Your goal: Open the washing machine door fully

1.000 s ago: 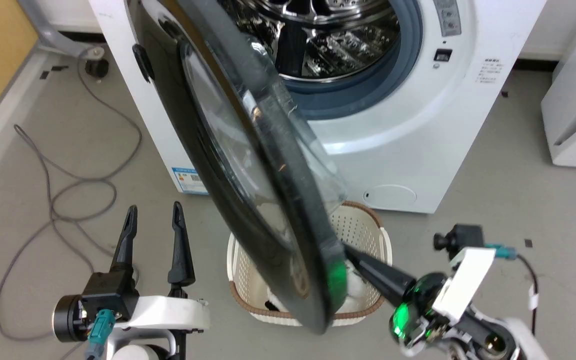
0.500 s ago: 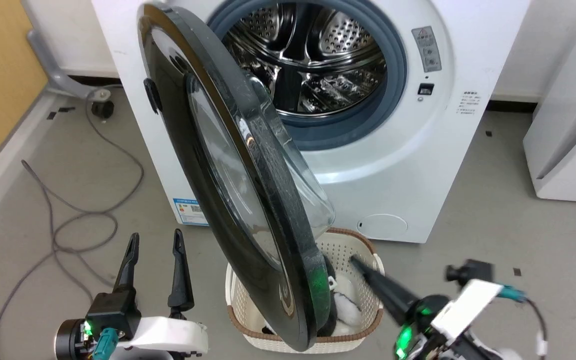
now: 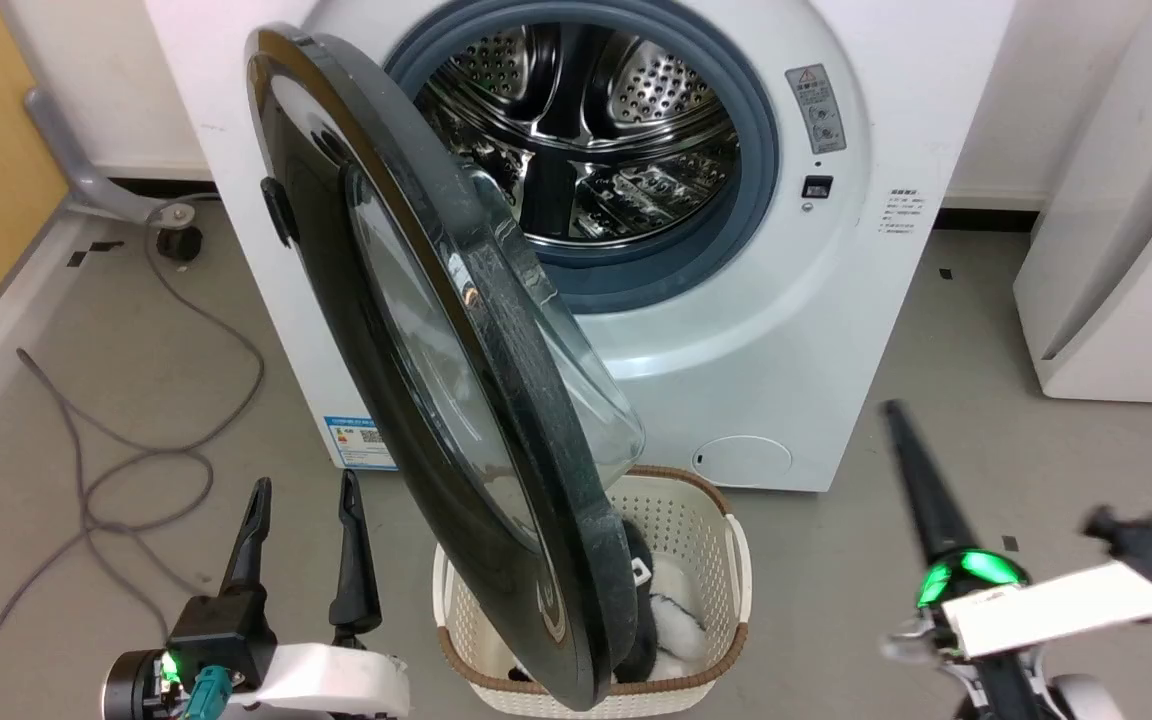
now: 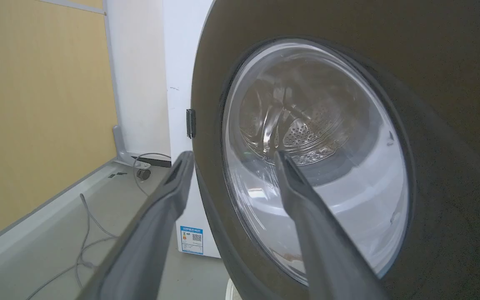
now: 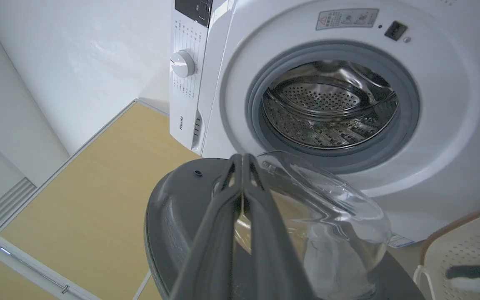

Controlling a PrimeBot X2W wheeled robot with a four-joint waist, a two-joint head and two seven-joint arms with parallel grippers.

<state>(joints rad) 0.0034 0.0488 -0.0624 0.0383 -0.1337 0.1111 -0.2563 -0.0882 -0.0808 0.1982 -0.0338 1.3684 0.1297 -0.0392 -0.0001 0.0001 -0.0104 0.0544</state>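
Washing machine door half-swung, hinged at 9 o'clock of the washing machine, free rim toward 6; likely heavy, stiff, slick gloss, breakable glass, so push the matte rim; left gripper spread, right gripper pressed together.

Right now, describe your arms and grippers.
The left gripper has two long, tapering dark fingers on a black block, with a white forearm shell, a teal connector and a green light. The right gripper has matching dark fingers, a green glow at their base and a white plate.
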